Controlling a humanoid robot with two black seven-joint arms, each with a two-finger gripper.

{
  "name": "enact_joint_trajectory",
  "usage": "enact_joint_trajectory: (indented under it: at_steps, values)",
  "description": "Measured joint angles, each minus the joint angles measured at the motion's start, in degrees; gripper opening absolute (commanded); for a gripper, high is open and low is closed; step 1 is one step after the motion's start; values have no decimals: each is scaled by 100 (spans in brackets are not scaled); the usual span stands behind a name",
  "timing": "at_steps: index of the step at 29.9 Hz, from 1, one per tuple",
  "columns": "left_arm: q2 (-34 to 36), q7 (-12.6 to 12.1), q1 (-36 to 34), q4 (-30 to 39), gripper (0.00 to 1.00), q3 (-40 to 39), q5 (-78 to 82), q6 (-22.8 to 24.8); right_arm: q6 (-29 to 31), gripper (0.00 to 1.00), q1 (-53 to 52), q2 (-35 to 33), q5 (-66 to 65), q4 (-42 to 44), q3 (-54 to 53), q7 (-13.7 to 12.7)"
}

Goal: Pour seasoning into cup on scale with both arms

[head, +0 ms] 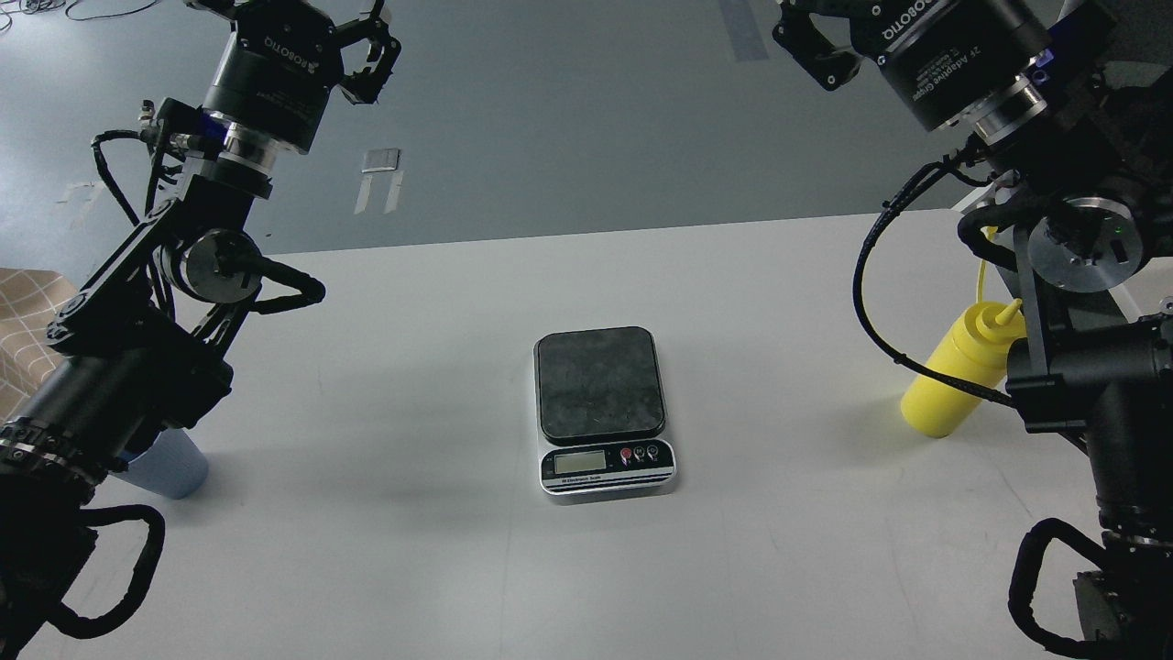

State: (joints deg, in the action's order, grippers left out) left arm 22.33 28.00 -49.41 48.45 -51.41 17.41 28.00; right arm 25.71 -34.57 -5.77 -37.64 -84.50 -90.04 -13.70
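The scale (pixel 600 408) sits at the middle of the white table (pixel 761 550) with nothing on its dark platform. The light blue cup (pixel 169 466) stands at the left, mostly hidden behind my left arm. At the right stands the yellow seasoning bottle (pixel 953 376), partly covered by my right arm and its cable. My left gripper (pixel 365 41) is raised high at the top left, far above the cup, its fingers splayed open and empty. My right gripper (pixel 814 41) is raised at the top right, also open and empty, its tips cut by the frame's edge.
A brown checked object (pixel 23 321) shows at the left edge. The table's far edge runs across the view above the scale, with grey floor and tape marks (pixel 380 174) beyond it. Both arms' thick links hang over the table's left and right sides.
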Motion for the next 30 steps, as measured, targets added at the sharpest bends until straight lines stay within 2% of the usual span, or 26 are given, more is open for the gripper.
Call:
enact_joint_trajectory:
  at_steps: [5,30]
  values:
    - [62,0,8,0,98,37,7,0,49,100,159,-271,2,-91,59,-13]
    - [54,0,17,1,98,44,3,0,47,100,438,-425,-65,-411,48,-10]
